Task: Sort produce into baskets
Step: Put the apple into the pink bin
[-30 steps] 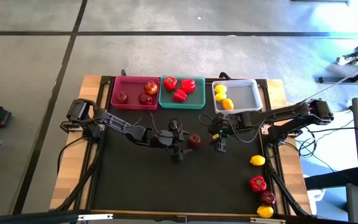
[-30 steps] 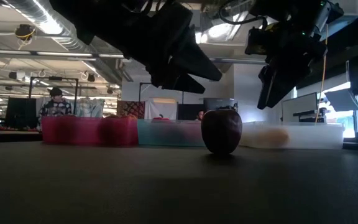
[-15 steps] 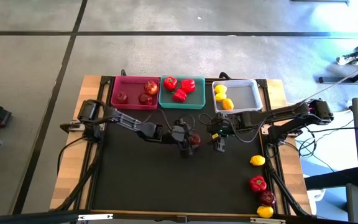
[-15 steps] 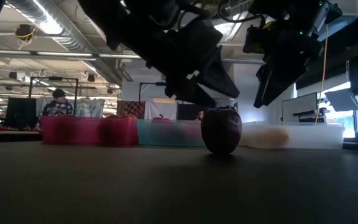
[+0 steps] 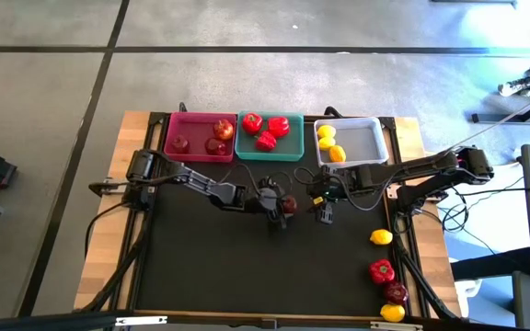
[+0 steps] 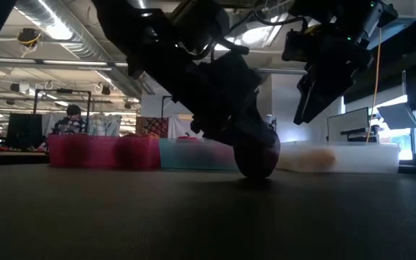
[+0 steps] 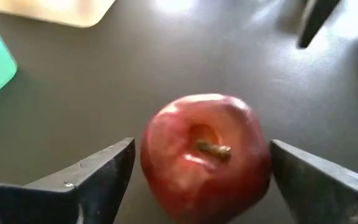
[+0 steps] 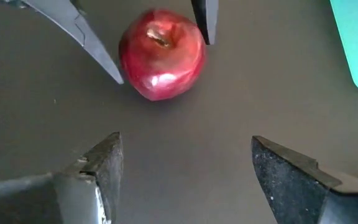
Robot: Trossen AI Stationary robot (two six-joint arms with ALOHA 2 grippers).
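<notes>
A dark red apple (image 5: 289, 204) rests stem-up on the black mat (image 5: 210, 276), near the table's middle. My left gripper (image 7: 202, 163) is open, one finger on each side of the apple (image 7: 191, 134), low over the mat; a thin gap shows at the left finger only. My right gripper (image 5: 325, 213) hangs open above the mat, just right of the apple (image 8: 161, 53), holding nothing. Along the far edge stand the pink basket (image 5: 172, 133) with apples, the teal basket (image 5: 294, 153) with red peppers and the white basket (image 5: 368, 145) with lemons.
Loose produce lies by the mat's right edge: a lemon (image 5: 381, 237), a red pepper (image 5: 382, 271), a dark apple (image 5: 395, 291) and another lemon (image 5: 392, 313). A person (image 6: 69, 119) shows far off in the room behind.
My left gripper has gone toward the table's right edge and down to the apple, so that its fingers now stand on either side of the fruit. The apple has stayed where it was.
</notes>
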